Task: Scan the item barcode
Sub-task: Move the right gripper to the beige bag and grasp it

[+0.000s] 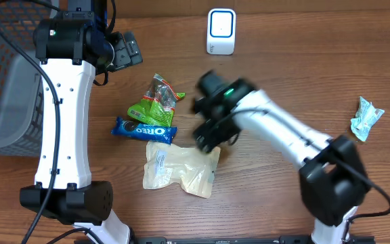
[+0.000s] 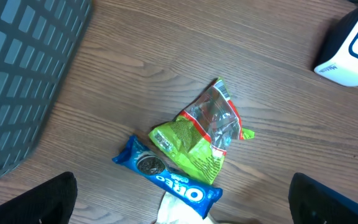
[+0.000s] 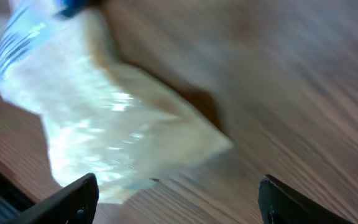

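My right gripper hangs wide over the corner of the pale bag, flat on the table beside the Oreo pack. My left gripper is wide too, empty. If I pinch just the shiny edge, the pale bag may slip out.

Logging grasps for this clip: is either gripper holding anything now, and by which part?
Nothing is held. The left gripper is open and empty; the right gripper stands open above the pale bag, not closed on it.

Oreo pack lies between snack bag and pouch; scanner behind.
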Tool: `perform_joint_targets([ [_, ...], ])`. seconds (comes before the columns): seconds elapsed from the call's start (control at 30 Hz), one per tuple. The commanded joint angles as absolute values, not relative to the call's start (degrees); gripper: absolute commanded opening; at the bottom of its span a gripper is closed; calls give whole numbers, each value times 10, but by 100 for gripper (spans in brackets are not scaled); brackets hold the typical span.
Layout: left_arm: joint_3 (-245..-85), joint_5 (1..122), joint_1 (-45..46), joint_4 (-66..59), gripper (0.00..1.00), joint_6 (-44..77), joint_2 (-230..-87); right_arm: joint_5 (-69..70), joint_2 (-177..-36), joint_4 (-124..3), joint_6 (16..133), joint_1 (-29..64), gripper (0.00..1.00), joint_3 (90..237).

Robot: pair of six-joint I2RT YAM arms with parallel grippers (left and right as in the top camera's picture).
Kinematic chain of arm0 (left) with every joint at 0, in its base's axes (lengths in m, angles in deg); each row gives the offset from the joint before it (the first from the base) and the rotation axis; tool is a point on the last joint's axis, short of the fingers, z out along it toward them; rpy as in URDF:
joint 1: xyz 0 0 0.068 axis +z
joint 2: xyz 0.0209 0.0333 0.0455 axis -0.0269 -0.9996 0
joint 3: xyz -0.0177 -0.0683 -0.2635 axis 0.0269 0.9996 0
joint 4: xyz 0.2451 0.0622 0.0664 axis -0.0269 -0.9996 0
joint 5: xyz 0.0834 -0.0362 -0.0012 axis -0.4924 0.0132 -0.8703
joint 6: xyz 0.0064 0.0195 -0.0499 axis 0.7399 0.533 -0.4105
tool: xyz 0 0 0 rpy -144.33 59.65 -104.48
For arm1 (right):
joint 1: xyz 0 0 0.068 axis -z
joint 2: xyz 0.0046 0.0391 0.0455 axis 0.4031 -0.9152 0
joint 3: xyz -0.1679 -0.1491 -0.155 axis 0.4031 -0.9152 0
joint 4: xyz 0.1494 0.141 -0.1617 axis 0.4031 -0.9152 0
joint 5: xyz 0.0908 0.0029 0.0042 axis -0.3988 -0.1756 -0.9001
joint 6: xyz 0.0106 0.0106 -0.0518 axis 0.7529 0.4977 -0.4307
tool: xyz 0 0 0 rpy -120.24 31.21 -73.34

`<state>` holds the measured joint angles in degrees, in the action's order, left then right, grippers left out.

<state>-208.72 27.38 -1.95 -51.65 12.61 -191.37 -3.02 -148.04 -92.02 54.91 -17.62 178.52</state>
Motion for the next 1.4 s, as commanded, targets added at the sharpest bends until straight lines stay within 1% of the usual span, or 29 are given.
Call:
perform_joint_targets([
  [0.0, -2089, 276, -19, -514, 100, 135, -1920, 74, -1470, -903, 512, -248, 84, 1800],
  [0.1, -2089, 276, -19, -514, 100, 135, -1920, 96, -1470, -884, 446, -301, 84, 1800],
  [0.27, -2089, 276, -19, -514, 100, 135, -1920, 84, -1472, -837, 399, -335, 84, 1799],
  [0.47, -2089, 276, -19, -514, 100, 135, -1920, 56, -1490, -797, 392, -332, 84, 1796],
  [0.63, -2089, 276, -19, -514, 100, 135, -1920, 41, -1529, -804, 387, -332, 82, 1796],
  [0.97, -2089, 276, -19, -514, 100, 135, -1920, 44, -1553, -802, 366, -330, 82, 1796],
  [1.13, -2089, 276, -19, -514, 100, 135, -1920, 0, -1571, -746, 366, -331, 82, 1796],
  [1.27, -2089, 276, -19, -514, 100, 135, -1920, -1, -1608, -761, 365, -330, 77, 1796],
  [1.37, -2089, 276, -19, -514, 100, 135, -1920, 14, -1612, -765, 364, -331, 66, 1796],
])
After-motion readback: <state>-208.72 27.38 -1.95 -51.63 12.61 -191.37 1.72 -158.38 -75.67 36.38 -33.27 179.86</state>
